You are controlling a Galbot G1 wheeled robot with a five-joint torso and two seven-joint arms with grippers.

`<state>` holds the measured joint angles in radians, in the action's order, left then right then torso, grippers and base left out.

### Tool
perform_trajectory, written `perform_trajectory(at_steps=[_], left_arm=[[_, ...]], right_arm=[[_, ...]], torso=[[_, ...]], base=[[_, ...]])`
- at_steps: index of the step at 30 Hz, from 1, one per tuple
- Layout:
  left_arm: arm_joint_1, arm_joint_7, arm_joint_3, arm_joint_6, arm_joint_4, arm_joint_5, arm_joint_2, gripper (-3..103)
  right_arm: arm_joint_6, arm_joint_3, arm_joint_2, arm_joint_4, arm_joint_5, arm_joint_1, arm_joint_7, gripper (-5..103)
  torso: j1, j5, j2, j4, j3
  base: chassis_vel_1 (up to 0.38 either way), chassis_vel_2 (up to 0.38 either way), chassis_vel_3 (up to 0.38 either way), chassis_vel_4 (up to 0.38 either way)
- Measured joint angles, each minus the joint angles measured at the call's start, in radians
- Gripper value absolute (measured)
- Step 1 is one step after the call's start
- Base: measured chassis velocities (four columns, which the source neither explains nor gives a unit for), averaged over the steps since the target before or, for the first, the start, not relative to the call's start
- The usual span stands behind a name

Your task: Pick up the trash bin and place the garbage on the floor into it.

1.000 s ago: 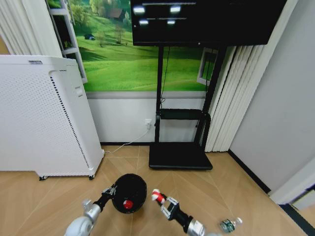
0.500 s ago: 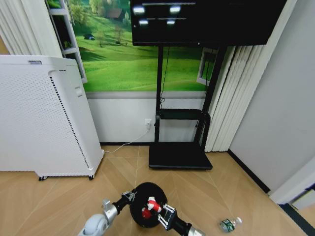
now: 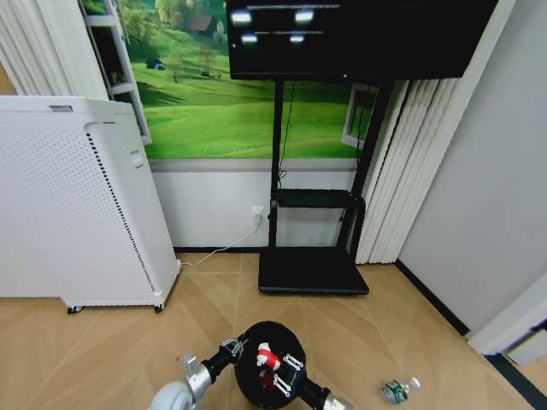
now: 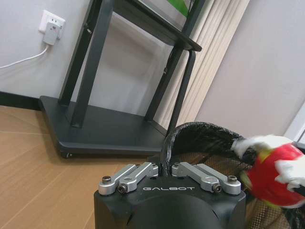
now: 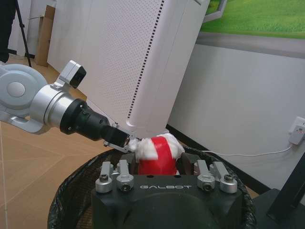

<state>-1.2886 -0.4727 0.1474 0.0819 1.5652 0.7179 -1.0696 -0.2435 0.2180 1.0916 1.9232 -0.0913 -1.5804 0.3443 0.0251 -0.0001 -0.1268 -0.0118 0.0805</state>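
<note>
The trash bin point(image 3: 267, 373) is held off the floor low in front of the robot, its mouth tipped toward the camera. The left end effector point(image 3: 232, 349) is clenched on the bin's rim, fingers point(image 4: 143, 172) pinching the black mesh edge from the side. The bin looks light and a little springy, so the rim is the sensible place to grip, though a thin mesh wall could flex or slip in a pinch. The right end effector point(image 3: 285, 373) reaches in from the other side, hovering over the bin's opening and releasing a red-and-white piece of garbage point(image 3: 267, 357), which looks soft, crumpled and nearly weightless; it should drop freely once let go. Both forearms angle inward and meet over the bin. A clear bottle point(image 3: 398, 390) lies on the wooden floor point(image 3: 102, 359), well apart to the right.
</note>
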Motion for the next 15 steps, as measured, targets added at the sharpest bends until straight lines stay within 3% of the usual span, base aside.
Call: perform_trajectory(at_steps=[1, 4, 8, 9, 15], left_arm=[[0.000, 0.000, 0.000, 0.000, 0.000, 0.000, 0.000, 7], [-0.004, 0.009, 0.011, 0.001, 0.006, 0.004, 0.001, 7], [-0.007, 0.018, 0.018, 0.001, 0.010, 0.011, 0.001, 7], [-0.009, 0.023, 0.024, 0.001, 0.010, 0.014, 0.000, 7], [-0.008, 0.037, 0.063, 0.002, 0.005, 0.030, -0.004, 7]], right_arm=[[0.000, 0.000, 0.000, 0.000, 0.000, 0.000, 0.000, 52], [-0.001, 0.007, 0.004, 0.009, 0.000, -0.007, -0.006, 69], [-0.003, 0.011, 0.003, 0.017, 0.001, -0.011, -0.010, 80], [-0.005, 0.016, 0.002, 0.024, 0.002, -0.014, -0.018, 90], [-0.009, 0.052, 0.009, 0.029, 0.041, -0.011, -0.081, 100]], torso=[[0.000, 0.0000, 0.000, 0.0000, 0.000], [0.000, 0.0001, 0.000, 0.0000, 0.000], [0.000, 0.0001, 0.000, -0.0001, 0.000], [0.000, 0.0001, 0.000, -0.0001, 0.000], [0.000, 0.0000, 0.000, -0.0003, 0.000]], base=[[0.000, 0.000, 0.000, 0.000], [0.000, 0.000, 0.000, 0.000], [0.000, 0.000, 0.000, 0.000], [0.000, 0.000, 0.000, 0.000], [0.000, 0.000, 0.000, 0.000]])
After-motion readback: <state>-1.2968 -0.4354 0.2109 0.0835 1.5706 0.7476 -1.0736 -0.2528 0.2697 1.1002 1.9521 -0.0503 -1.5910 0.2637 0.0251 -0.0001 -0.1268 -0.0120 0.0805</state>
